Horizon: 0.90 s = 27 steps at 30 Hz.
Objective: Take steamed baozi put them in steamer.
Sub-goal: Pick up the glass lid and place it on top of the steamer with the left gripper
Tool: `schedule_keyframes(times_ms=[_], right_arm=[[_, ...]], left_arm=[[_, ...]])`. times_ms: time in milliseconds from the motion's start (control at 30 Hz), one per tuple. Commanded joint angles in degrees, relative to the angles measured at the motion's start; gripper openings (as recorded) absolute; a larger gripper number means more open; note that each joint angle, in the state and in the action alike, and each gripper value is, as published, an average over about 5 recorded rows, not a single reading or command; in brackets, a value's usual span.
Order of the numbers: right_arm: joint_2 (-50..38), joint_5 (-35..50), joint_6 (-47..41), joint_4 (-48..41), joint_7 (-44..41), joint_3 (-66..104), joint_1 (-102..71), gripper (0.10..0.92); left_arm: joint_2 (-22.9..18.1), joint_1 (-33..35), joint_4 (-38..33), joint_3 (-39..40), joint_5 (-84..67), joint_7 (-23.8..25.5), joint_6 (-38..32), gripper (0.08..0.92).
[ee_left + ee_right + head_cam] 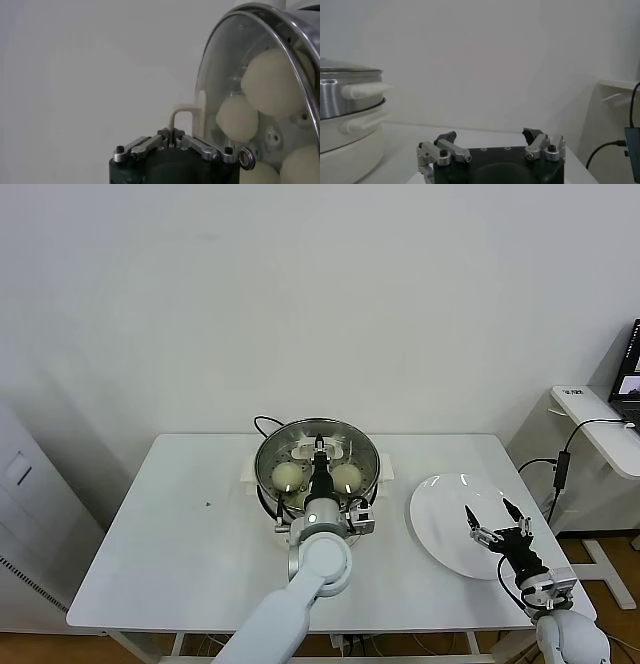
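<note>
We see the left gripper (319, 446) reaching out over the steamer (268, 446), its fingers pressed together on what looks like the cream handle of the glass lid (220, 65); we judge it holds the lid by that handle because the dome is awkward to grasp anywhere else; whether the lid is fully seated or just above the rim we cannot tell from the left wrist view. The steamed baozi (288, 476) lie inside the steel basket, under the glass, with at least two clear in the head view and four pale rounds showing in the left wrist view; so the loading appears finished, and covering is the step in hand. The right gripper (499, 529) waits with fingers spread wide over the near edge of the white plate (440, 509), which sits to the right of the steamer on the white table (180, 534); we take it the plate served as the buns' source, so that arm parks there.
</note>
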Motion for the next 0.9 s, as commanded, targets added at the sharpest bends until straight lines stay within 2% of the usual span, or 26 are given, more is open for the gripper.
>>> schedule_keyframes(times_ms=[33, 233, 333, 433, 567, 733, 833, 900], right_arm=[[0.09, -0.07, -0.05, 0.09, -0.01, 0.01, -0.06, 0.823], [0.14, -0.1, -0.07, 0.13, -0.01, 0.03, -0.02, 0.823], [0.06, -0.1, -0.09, 0.04, -0.02, 0.03, 0.04, 0.823], [0.01, -0.1, -0.13, -0.02, -0.02, -0.02, 0.18, 0.823], [-0.09, -0.06, -0.26, -0.07, -0.05, -0.13, 0.41, 0.823], [-0.51, 0.6, -1.04, -0.39, -0.08, -0.44, 1.2, 0.823], [-0.62, 2.37, -2.83, -0.03, 0.47, -0.91, 1.55, 0.823], [-0.71, 3.68, -3.91, 0.36, 1.83, -1.34, 1.66, 0.823]], left_arm=[[-0.01, 0.08, 0.54, -0.11, -0.95, -0.66, 2.81, 0.111], [0.67, 0.88, -0.76, -0.03, -2.08, -0.73, 2.81, 0.119], [2.25, 1.99, -3.97, 0.06, -5.4, -0.21, 2.78, 0.177], [5.05, 3.39, -10.25, -0.23, -13.36, 0.22, 1.88, 0.263], [8.47, 5.6, -22.29, -5.08, -34.52, 3.96, -3.36, 0.384], [13.1, 6.85, -29.84, -13.62, -67.21, 7.72, -10.07, 0.522], [15.92, 8.43, -32.6, -19.54, -87.0, 6.35, -12.6, 0.609], [16.8, 9.92, -33.69, -24.19, -99.33, 3.2, -13.11, 0.67]])
